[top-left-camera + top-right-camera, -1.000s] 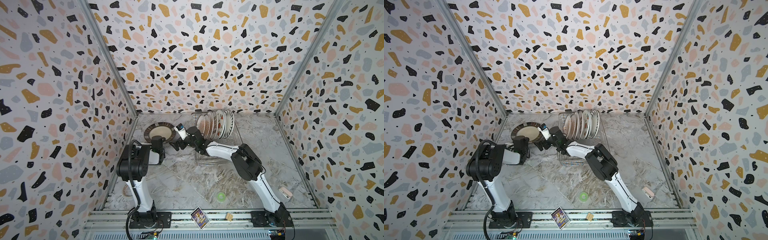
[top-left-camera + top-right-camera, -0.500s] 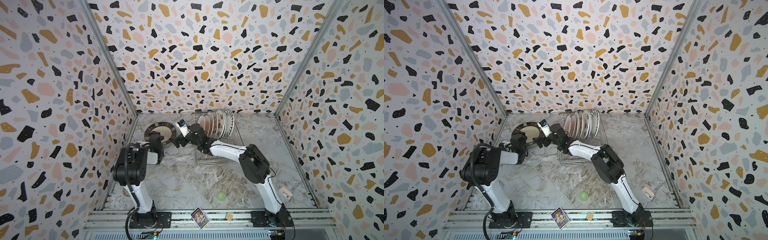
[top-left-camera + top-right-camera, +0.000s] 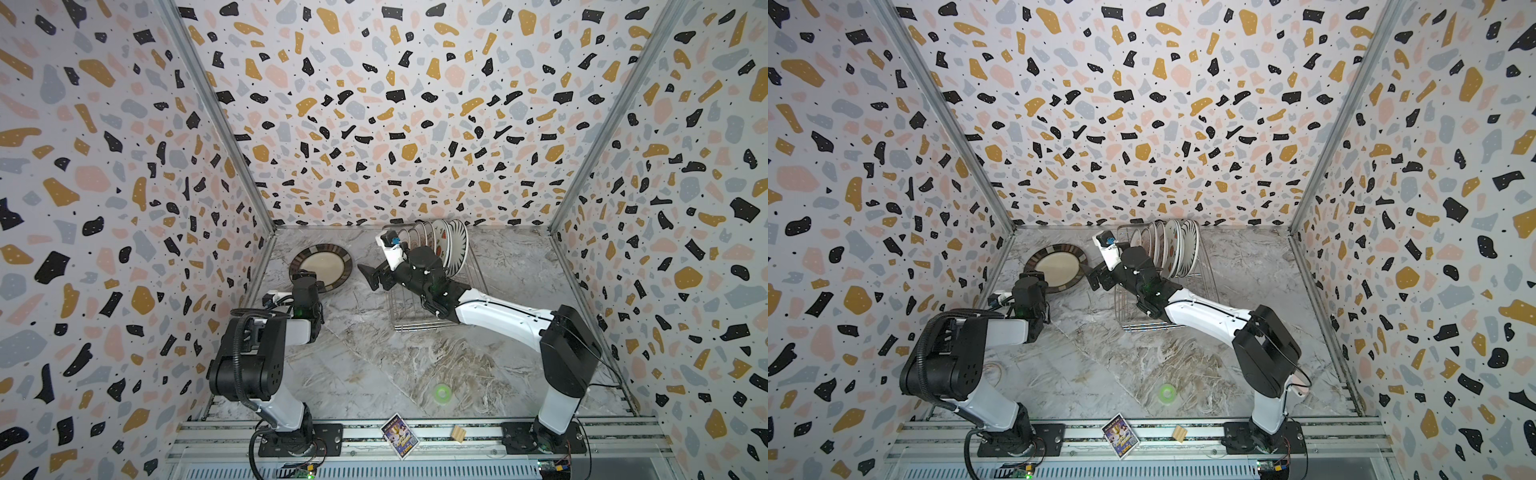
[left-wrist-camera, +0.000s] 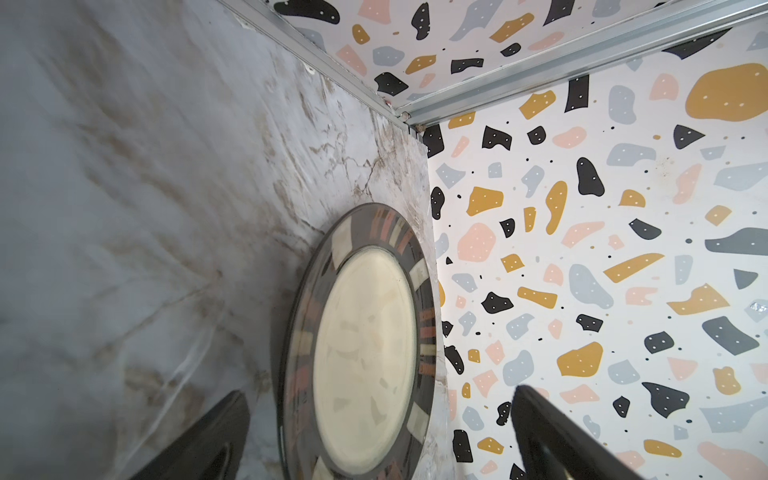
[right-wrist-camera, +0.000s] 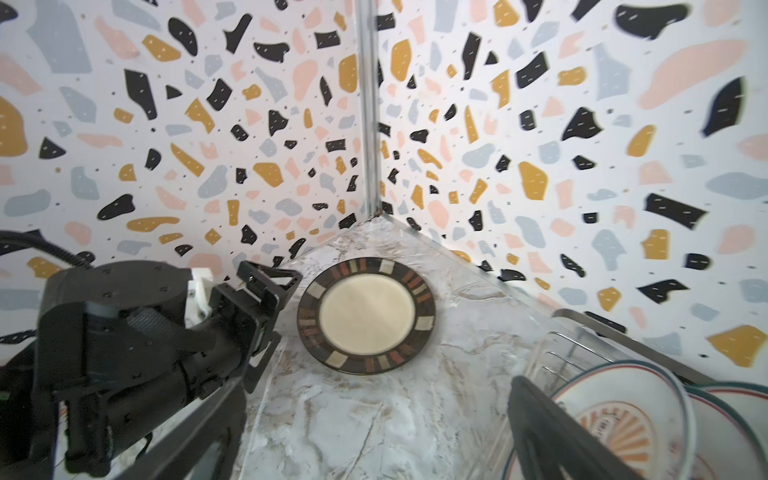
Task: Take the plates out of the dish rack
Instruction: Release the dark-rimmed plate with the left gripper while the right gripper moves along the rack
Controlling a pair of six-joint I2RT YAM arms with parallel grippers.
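One wire dish rack [image 3: 409, 316], back centre, holds five or six upright plates [image 3: 455, 245]. One dark-rimmed plate [image 3: 321, 266] lies flat, back left. The left gripper [image 3: 305, 276] sits just beside it and the right gripper [image 3: 372, 276] between it and the rack, both with jaws apart and empty.

The left gripper [image 3: 304, 277] has opened. A second ago its jaws were narrowed on the near rim of the plate [image 3: 321, 262]; now they stand wide, one on each side of that rim, and the plate lies free just ahead of them. The left arm has folded back, with its elbow sunk toward its base, and the gripper has drawn slightly off the plate.

The right gripper [image 3: 374, 277] was close beside the left gripper at the plate's edge. It has risen and swung away, and the plate is now well ahead of it. Its wrist has moved high over the rack [image 3: 415, 316], clear of the standing plates.
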